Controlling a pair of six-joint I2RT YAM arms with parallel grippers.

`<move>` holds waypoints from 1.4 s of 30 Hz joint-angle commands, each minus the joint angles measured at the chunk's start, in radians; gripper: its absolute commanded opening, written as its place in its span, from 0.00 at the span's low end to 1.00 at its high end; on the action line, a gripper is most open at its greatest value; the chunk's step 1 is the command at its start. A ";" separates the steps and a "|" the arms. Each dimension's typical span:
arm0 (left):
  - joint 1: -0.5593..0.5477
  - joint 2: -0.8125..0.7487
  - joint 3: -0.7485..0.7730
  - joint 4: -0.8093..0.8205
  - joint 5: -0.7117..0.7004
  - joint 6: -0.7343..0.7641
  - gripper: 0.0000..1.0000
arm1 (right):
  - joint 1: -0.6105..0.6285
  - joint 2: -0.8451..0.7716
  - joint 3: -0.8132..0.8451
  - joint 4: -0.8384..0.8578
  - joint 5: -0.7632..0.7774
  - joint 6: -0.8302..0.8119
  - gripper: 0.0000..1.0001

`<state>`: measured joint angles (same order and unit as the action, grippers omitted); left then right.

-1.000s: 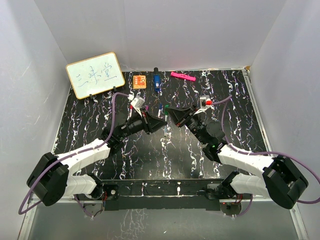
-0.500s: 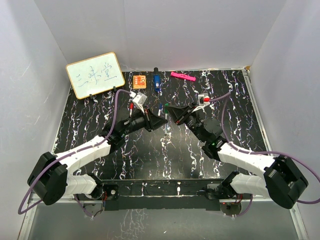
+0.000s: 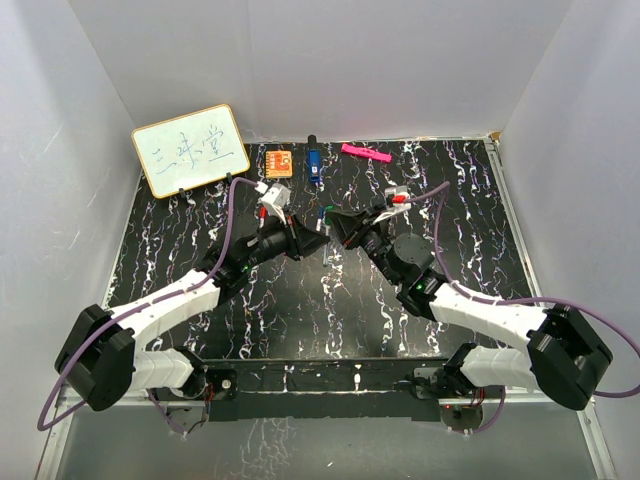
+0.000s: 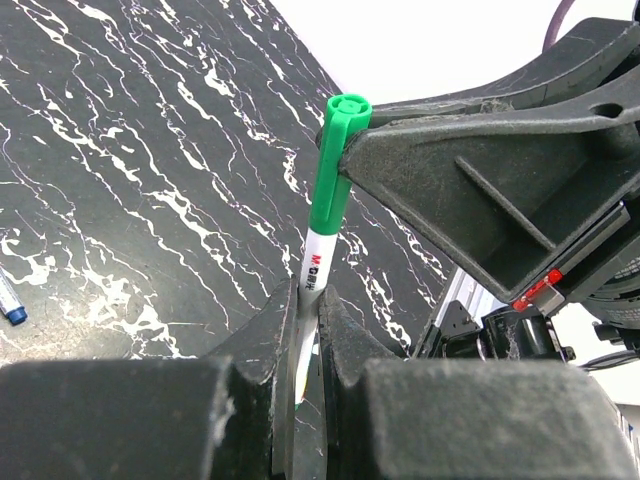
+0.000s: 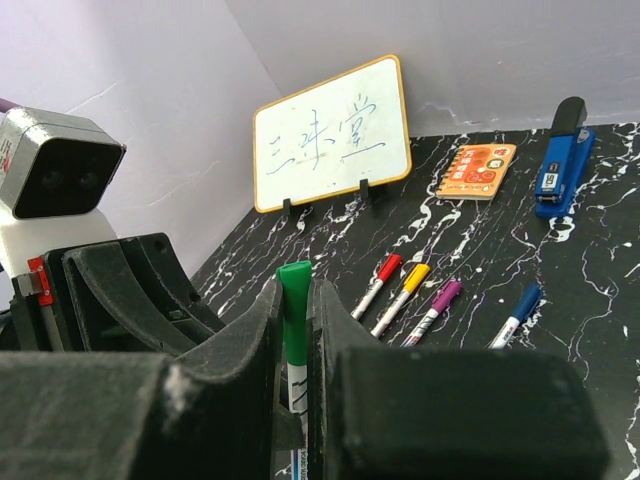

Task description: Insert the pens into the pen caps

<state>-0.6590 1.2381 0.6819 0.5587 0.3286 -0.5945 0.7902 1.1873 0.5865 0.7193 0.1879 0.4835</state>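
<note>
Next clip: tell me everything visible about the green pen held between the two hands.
The green pen has a thin white barrel with small printed lettering and a glossy green plastic cap, flat-topped, sitting over its upper end. It stands roughly upright, slightly tilted, held in the air above the black marbled table. The left hand is shut on the barrel; the right hand is shut on the cap.

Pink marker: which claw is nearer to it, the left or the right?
Right. The right claw lies on the robot's side of the pink marker, slightly to its left; the left claw lies further toward the robot and further left.
</note>
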 commanded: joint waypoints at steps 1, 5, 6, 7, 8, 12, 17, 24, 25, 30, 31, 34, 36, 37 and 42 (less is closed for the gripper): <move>0.057 -0.062 0.115 0.186 -0.183 0.010 0.00 | 0.070 0.025 -0.017 -0.135 -0.077 -0.042 0.00; 0.067 -0.074 0.134 0.180 -0.199 0.027 0.00 | 0.091 0.035 -0.026 -0.134 -0.073 -0.068 0.00; 0.071 -0.076 0.139 0.181 -0.202 0.027 0.00 | 0.096 0.039 -0.025 -0.136 -0.074 -0.073 0.00; 0.073 -0.076 0.145 0.183 -0.204 0.027 0.00 | 0.101 0.044 -0.024 -0.137 -0.076 -0.078 0.00; 0.075 -0.076 0.147 0.187 -0.204 0.029 0.00 | 0.105 0.049 -0.023 -0.140 -0.077 -0.082 0.00; 0.081 -0.077 0.163 0.199 -0.204 0.030 0.00 | 0.111 0.072 -0.018 -0.154 -0.089 -0.086 0.00; 0.087 -0.078 0.172 0.204 -0.208 0.032 0.00 | 0.117 0.084 -0.011 -0.161 -0.096 -0.079 0.00; 0.087 -0.077 0.140 0.169 -0.170 0.015 0.00 | 0.118 0.085 0.041 -0.147 0.009 -0.082 0.00; 0.088 -0.077 0.128 0.163 -0.155 0.008 0.00 | 0.118 0.088 0.059 -0.143 0.027 -0.091 0.00; 0.088 -0.095 0.055 0.093 -0.121 -0.008 0.00 | 0.117 0.093 0.146 -0.118 0.095 -0.148 0.13; 0.088 -0.101 0.036 0.078 -0.117 -0.011 0.00 | 0.118 0.092 0.161 -0.107 0.114 -0.158 0.16; 0.088 -0.130 -0.017 0.031 -0.114 -0.028 0.00 | 0.118 0.086 0.208 -0.101 0.201 -0.188 0.34; 0.088 -0.144 -0.041 -0.020 -0.116 -0.030 0.00 | 0.118 0.072 0.232 -0.098 0.256 -0.204 0.49; 0.087 -0.150 -0.052 -0.039 -0.117 -0.029 0.00 | 0.118 0.063 0.239 -0.088 0.279 -0.214 0.53; 0.088 -0.141 -0.072 -0.127 -0.126 -0.007 0.00 | 0.118 0.008 0.237 -0.012 0.376 -0.275 0.60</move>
<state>-0.5713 1.1061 0.6212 0.4984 0.2279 -0.6140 0.9092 1.2621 0.7761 0.6117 0.4446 0.2806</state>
